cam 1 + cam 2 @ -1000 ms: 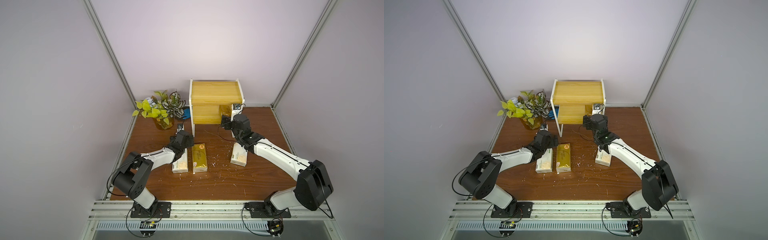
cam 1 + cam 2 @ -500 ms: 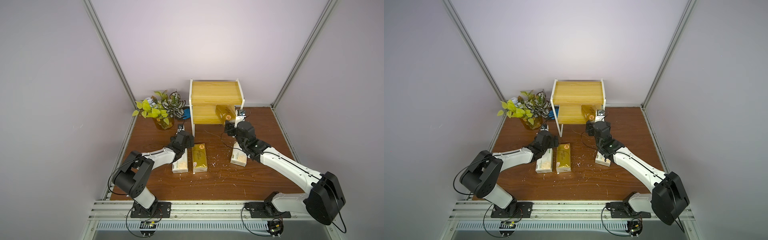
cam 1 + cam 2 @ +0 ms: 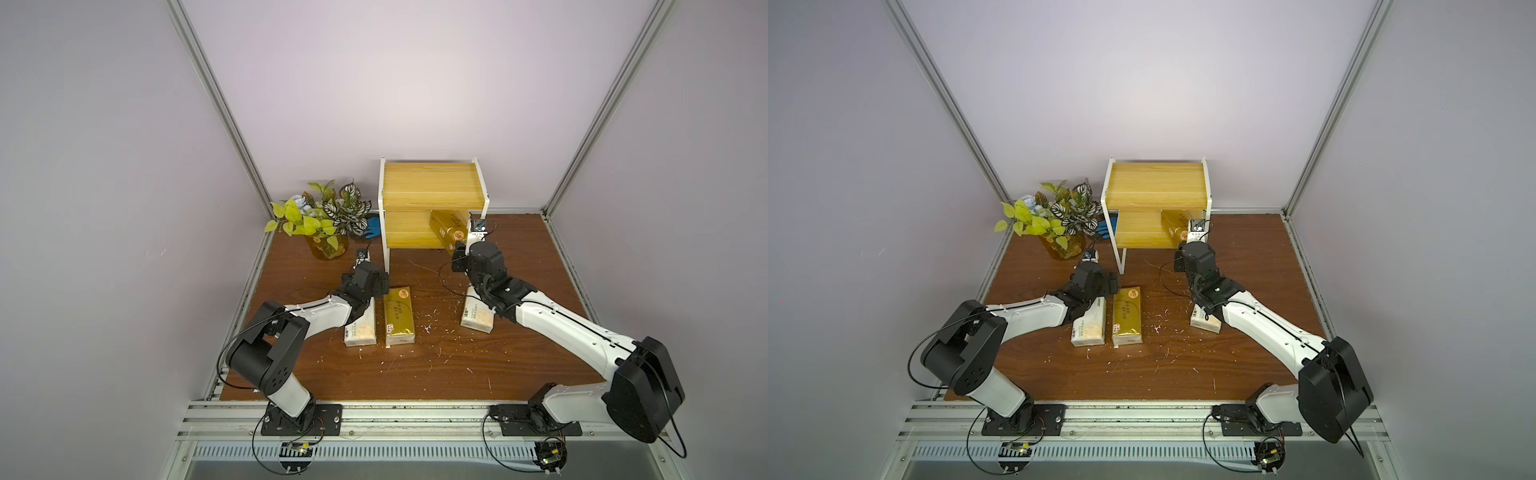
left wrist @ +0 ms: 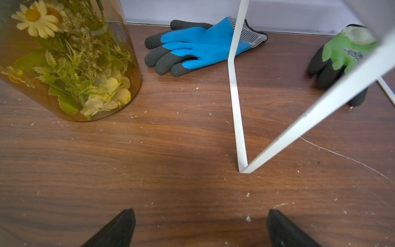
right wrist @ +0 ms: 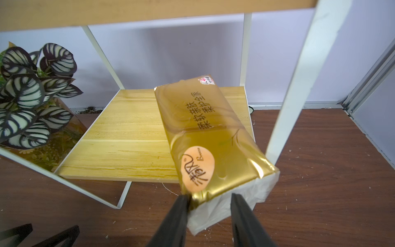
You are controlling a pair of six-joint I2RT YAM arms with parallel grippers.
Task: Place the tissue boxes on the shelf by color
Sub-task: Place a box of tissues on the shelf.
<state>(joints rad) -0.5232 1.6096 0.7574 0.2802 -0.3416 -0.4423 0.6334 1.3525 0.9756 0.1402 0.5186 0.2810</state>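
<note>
One gold tissue pack (image 5: 203, 132) lay on the shelf (image 5: 128, 132); its gold twin (image 3: 399, 318) and two white packs (image 3: 360, 328) (image 3: 478, 318) lay unshelved on the counter (image 3: 415, 374). Left gripper (image 4: 198, 213) jaws gaped empty. Right gripper (image 5: 210, 195) jaws flanked the shelved pack's end; whether they gripped it could not be told.

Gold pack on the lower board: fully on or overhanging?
Overhanging: the gold pack juts past the front edge of the lower board.

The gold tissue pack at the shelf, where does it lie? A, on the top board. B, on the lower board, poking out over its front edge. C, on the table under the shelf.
B: the gold tissue pack lies on the lower board, its near end past the front edge.
</note>
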